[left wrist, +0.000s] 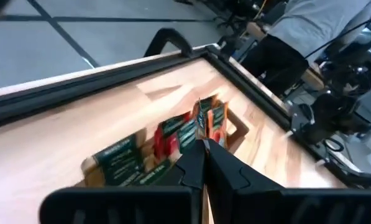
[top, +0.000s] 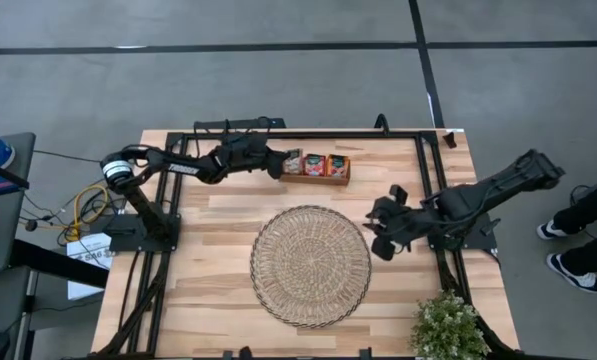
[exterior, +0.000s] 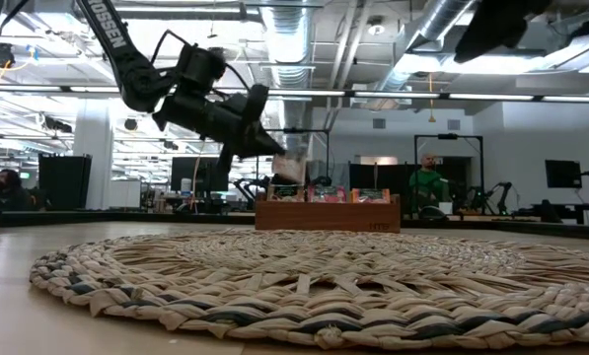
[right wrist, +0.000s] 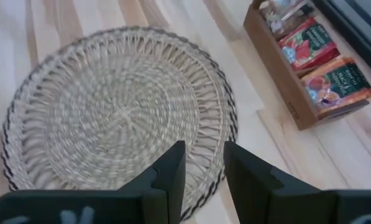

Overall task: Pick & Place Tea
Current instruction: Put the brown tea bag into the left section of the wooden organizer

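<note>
high view: left gripper (top: 278, 165) stood at the near end of the wooden tray (top: 340, 180) by the table's far edge, fingers pressed shut; whether a sachet was pinched between them could not be told. tea sachets (top: 315, 165), red-orange and pale with dark green bands, stood upright in the tray's compartments. step in hand, as judged: picking a sachet from the tray. next move would call for a clean lift clear of the tray wall, then carriage to the round woven mat (top: 310, 265), which lay bare. right gripper (top: 380, 240) waited beside the mat's edge, fingers partly open, holding nothing. potted plant (top: 449, 328) at the near corner, well apart. nothing lay between tray and mat
</note>
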You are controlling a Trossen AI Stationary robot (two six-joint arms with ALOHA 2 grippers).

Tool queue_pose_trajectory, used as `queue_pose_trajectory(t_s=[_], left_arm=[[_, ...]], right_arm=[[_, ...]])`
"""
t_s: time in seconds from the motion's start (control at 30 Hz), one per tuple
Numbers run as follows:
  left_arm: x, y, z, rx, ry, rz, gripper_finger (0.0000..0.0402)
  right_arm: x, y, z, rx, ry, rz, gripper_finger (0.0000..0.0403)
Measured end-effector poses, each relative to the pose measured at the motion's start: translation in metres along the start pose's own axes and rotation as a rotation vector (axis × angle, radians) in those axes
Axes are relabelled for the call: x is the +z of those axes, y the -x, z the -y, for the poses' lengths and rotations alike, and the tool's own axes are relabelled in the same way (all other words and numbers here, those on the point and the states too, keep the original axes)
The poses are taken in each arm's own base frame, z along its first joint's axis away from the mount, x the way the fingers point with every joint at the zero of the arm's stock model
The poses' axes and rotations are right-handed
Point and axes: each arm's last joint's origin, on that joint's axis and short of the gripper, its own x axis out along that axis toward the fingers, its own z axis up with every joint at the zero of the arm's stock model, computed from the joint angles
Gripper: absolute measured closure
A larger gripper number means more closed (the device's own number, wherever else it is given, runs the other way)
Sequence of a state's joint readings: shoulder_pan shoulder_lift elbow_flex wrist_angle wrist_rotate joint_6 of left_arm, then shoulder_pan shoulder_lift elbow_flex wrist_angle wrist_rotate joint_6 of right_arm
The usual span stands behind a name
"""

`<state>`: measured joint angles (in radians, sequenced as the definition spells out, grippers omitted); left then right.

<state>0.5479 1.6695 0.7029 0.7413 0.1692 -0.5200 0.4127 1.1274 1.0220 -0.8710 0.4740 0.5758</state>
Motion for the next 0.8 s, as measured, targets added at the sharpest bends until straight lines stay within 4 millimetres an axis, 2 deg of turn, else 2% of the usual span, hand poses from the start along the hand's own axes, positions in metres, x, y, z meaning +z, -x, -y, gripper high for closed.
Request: queue_pose_trajectory(t_s=[0.13, 0.47, 0.8], left_arm=[[0.002, 0.001, -0.006, 0.032, 0.015, 0.002, 0.0402], [-0.006, -0.002, -0.014, 0.1, 0.031, -0.023, 0.0402], [-0.016, -0.009, -0.02, 0.08, 0.068, -0.044, 0.0402]], right_arm=[[-0.002, 0.002, 0.007, -0.005, 0.01, 0.01, 0.03], [-0.012, -0.011, 0.021, -0.059, 0.094, -0.029, 0.03], [-0.037, 0.017, 0.051, 0.009, -0.019, 0.116, 0.03]])
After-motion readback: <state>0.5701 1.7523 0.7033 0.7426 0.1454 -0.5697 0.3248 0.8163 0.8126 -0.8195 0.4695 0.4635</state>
